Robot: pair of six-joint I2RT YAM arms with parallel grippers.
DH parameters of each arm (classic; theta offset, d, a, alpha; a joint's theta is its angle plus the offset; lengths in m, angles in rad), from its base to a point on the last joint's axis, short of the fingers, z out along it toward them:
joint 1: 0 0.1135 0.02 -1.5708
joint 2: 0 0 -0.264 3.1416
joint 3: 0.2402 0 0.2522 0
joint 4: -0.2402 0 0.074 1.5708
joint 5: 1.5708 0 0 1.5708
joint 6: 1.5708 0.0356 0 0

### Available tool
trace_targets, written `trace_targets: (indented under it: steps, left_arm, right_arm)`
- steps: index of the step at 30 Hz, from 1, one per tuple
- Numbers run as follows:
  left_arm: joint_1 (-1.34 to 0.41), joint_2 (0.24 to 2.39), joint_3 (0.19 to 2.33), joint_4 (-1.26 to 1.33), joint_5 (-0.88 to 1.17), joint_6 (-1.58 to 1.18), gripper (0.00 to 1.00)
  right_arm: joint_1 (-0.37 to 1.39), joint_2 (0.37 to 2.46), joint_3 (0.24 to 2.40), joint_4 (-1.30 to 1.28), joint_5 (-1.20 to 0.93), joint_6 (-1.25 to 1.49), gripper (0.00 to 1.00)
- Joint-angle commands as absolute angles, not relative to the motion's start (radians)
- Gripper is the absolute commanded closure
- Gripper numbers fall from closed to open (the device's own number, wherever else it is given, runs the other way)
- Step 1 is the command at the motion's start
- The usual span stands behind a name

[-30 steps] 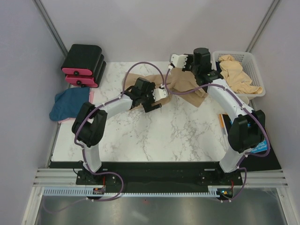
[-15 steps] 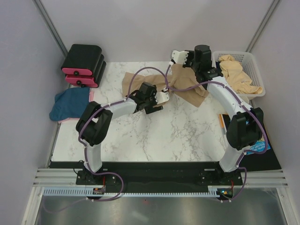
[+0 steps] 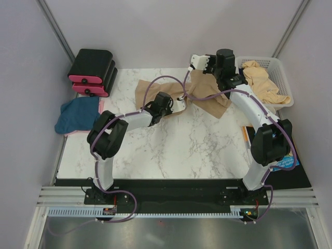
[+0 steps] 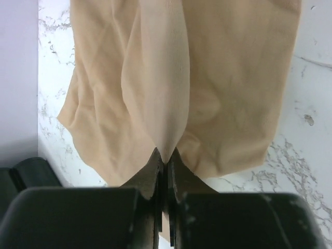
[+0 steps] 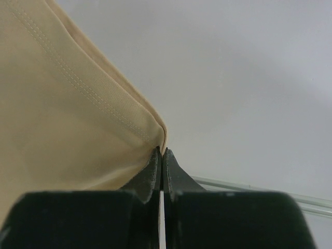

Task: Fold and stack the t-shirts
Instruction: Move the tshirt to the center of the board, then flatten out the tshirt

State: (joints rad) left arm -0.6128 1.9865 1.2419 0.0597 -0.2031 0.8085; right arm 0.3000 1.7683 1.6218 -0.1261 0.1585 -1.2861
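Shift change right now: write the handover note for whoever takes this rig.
Left claw: shut, pinching a fold of the tan t-shirt on the table, far middle.
Right claw: shut on a hemmed corner of tan cloth, apparently the same shirt, raised.
Elsewhere: blue t-shirt at the left table edge, over a pink one; more tan shirts heaped in the white basket, far right.
Done: nothing clearly folded.
Left: fold this shirt, then the rest, and stack.

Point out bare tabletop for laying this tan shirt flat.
Free: white marble tabletop's middle and near half, this side of the tan cloth t-shirt. Crowded: far edge, black-and-pink boxes, white mesh basket; dark blue shirt left.
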Motion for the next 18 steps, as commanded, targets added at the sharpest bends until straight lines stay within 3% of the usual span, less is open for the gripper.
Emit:
trace_targets:
  steps: [1, 7, 14, 18]
  left_arm:
    - [-0.612, 1.915, 1.258, 0.132, -0.25, 0.845, 0.98]
    - [-0.603, 1.798, 1.29, 0.033, -0.14, 0.942, 0.98]
    - [-0.537, 1.672, 1.4, -0.447, 0.173, 1.046, 0.98]
    - [-0.515, 1.614, 1.42, -0.871, 0.348, 1.216, 0.98]
  right_arm:
    - [0.287, 1.726, 1.615, -0.067, 0.169, -1.273, 1.0]
    - [0.281, 1.715, 1.595, -0.06, 0.169, -1.267, 1.0]
    - [0.27, 1.691, 1.569, -0.057, 0.146, -1.264, 1.0]
    - [0.264, 1.663, 1.537, -0.054, 0.132, -1.262, 1.0]
